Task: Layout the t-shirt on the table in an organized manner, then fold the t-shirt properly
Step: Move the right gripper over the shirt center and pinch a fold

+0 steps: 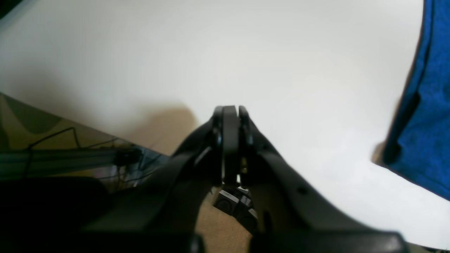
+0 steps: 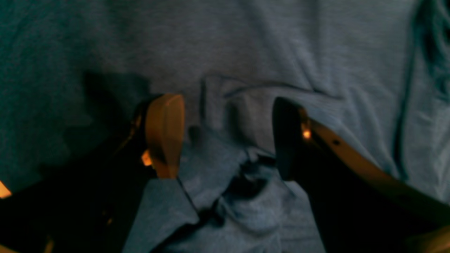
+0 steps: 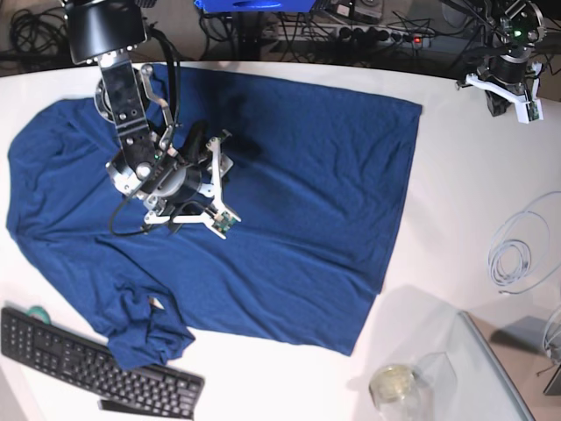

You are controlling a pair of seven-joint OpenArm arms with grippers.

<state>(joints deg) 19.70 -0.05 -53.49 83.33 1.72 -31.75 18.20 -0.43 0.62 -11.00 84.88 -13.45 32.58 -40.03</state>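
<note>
The dark blue t-shirt [image 3: 298, 193] lies spread across the white table [image 3: 456, 175], one sleeve bunched [image 3: 145, 329] near its lower left corner. My right arm [image 3: 131, 114] reaches down over the shirt's left half. In the right wrist view my right gripper [image 2: 226, 137] is open, its fingers [image 2: 165, 133] apart over a crumpled fold of the t-shirt [image 2: 225, 189]. My left arm [image 3: 507, 83] is at the far right corner, off the cloth. My left gripper [image 1: 230, 112] is shut on nothing above bare table [image 1: 246, 52], with the t-shirt's edge [image 1: 429, 105] to its right in the left wrist view.
A black keyboard [image 3: 88, 364] lies at the front left, touching the bunched sleeve. A grey translucent tray [image 3: 491, 368] and a glass jar [image 3: 394, 384] stand at the front right. A coiled white cable [image 3: 517, 250] lies on the right.
</note>
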